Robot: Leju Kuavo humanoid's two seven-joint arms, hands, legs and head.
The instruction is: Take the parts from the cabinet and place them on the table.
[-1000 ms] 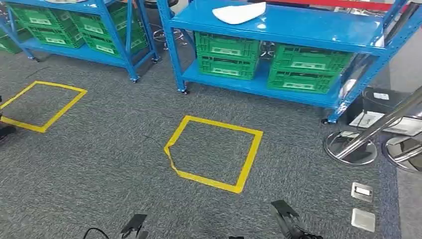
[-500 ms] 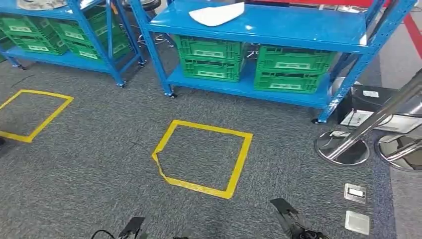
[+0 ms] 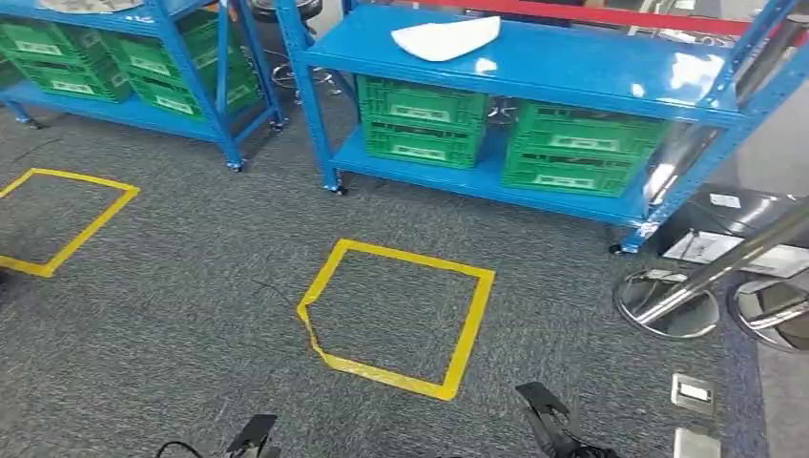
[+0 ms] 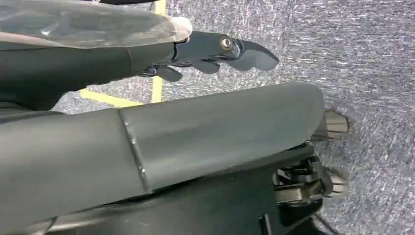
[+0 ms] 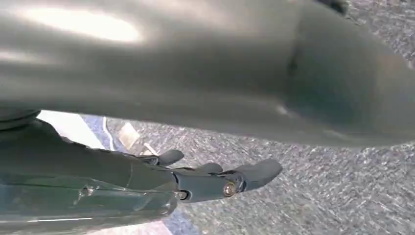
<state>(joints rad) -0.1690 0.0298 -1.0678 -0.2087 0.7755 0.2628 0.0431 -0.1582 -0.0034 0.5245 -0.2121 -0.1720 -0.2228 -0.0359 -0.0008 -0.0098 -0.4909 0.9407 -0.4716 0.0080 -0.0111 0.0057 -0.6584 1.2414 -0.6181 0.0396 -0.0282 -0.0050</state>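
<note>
A white flat part lies on the top shelf of the blue cabinet ahead of me in the head view. A greyish part shows at the top edge, on a second blue cabinet to the left. My left hand hangs over the grey carpet with its fingers stretched out, holding nothing. My right hand hangs the same way, fingers straight and empty. Both hands are far from the cabinets.
Green crates fill the lower shelves. A yellow tape square marks the carpet before the cabinet, another lies left. Chrome post bases, a black box and floor sockets stand right.
The whole picture has shifted as my camera moved; the cabinet sits slightly lower and more to the right than half a second ago. Both hands hang as before.
</note>
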